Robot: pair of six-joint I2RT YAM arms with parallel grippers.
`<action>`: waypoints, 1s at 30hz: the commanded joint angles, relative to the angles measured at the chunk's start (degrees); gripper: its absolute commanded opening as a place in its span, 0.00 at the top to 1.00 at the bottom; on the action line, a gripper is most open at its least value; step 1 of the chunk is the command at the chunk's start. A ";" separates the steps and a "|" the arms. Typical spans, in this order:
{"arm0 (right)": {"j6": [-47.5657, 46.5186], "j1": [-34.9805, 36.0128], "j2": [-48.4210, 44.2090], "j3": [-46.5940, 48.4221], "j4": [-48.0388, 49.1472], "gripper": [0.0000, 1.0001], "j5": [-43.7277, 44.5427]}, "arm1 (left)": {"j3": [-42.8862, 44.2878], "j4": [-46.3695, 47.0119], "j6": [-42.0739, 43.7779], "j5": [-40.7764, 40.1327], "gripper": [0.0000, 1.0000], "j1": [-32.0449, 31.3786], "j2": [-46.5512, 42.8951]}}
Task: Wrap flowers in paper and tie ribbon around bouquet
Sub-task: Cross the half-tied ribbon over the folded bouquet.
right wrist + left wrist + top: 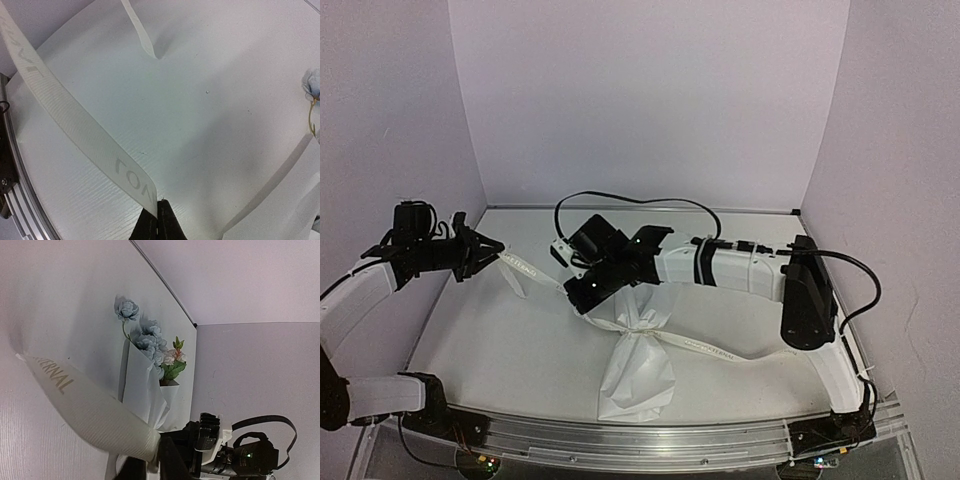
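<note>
The bouquet (638,375) lies mid-table as a white paper cone pinched at its middle; its blooms do not show from above. In the left wrist view the flowers (147,337) stick out of the paper (142,385). One bloom (312,82) shows at the right wrist view's edge. The ribbon (525,272) runs from the cinch up to my left gripper (490,250). Its jaws stand slightly apart, with the ribbon (85,405) end still between them at the left gripper (150,457). My right gripper (582,292) hovers beside the cinch. The right gripper (159,202) is shut on the lettered ribbon (75,120).
A second ribbon strand (710,348) trails right under the right forearm. A metal rail (650,440) lines the table's near edge. Lilac walls close in the left, back and right sides. A black cable (620,200) loops above the right wrist.
</note>
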 commanded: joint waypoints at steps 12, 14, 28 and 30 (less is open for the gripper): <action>1.98 0.90 -19.46 -14.13 -8.20 1.00 1.20 | -1.42 9.74 5.85 -6.37 0.47 -11.57 -2.26; 1.87 0.93 -21.51 -16.67 -9.06 1.00 0.70 | -1.00 13.28 7.55 -9.37 0.47 -16.37 -0.77; -0.70 0.67 -28.98 -26.64 -12.59 1.00 2.66 | 1.89 30.95 22.56 -12.22 0.47 -40.79 18.66; -0.79 0.64 -29.34 -27.23 -12.39 1.00 3.21 | 1.16 32.85 22.81 -11.06 0.47 -41.71 20.03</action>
